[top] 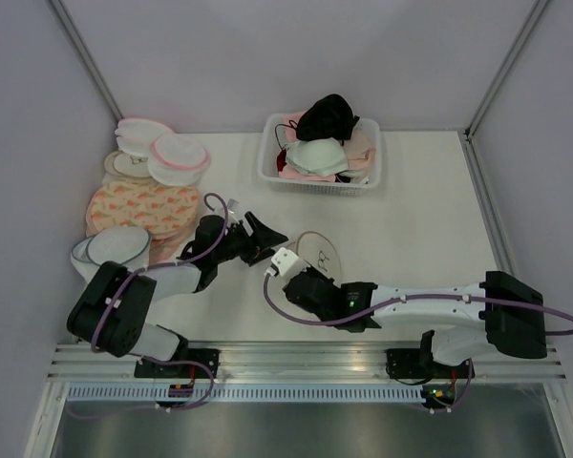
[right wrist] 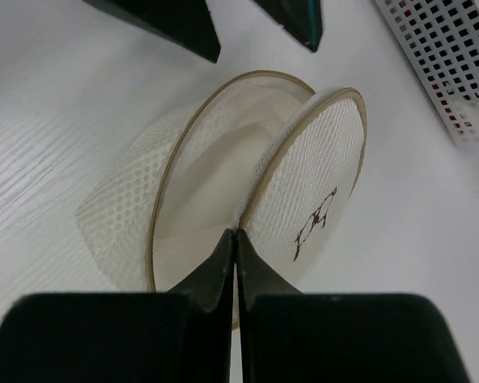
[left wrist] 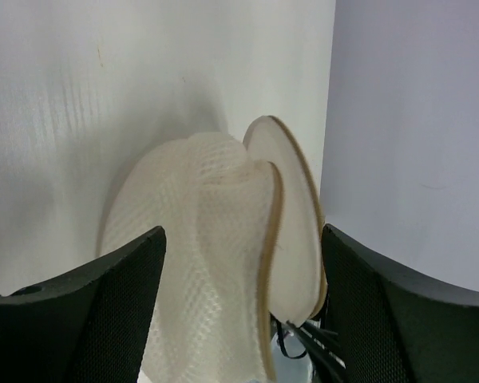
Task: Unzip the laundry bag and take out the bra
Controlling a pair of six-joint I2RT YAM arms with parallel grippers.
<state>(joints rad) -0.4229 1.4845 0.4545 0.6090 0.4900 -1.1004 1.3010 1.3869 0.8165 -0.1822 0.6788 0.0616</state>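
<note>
White mesh forms the laundry bag, which lies on its side in the middle of the surface, unzipped, with its lid swung open. No garment can be seen inside it from the right wrist view. The black bra is perched on top of the heap in the basket at the far side, well apart from the bag.

The right fingers are pressed together and appear to pinch the mesh rim where lid and body meet. The left fingers are spread wide beside the bag's open mouth and hold nothing.

The task looks close to done. If the right arm is drawn back before that pinch is released, the bag could be dragged or tipped. The loose mesh could also be snagged by the spread fingers. The bra, lying high near the basket's rim, might slide out if the basket is knocked.
</note>
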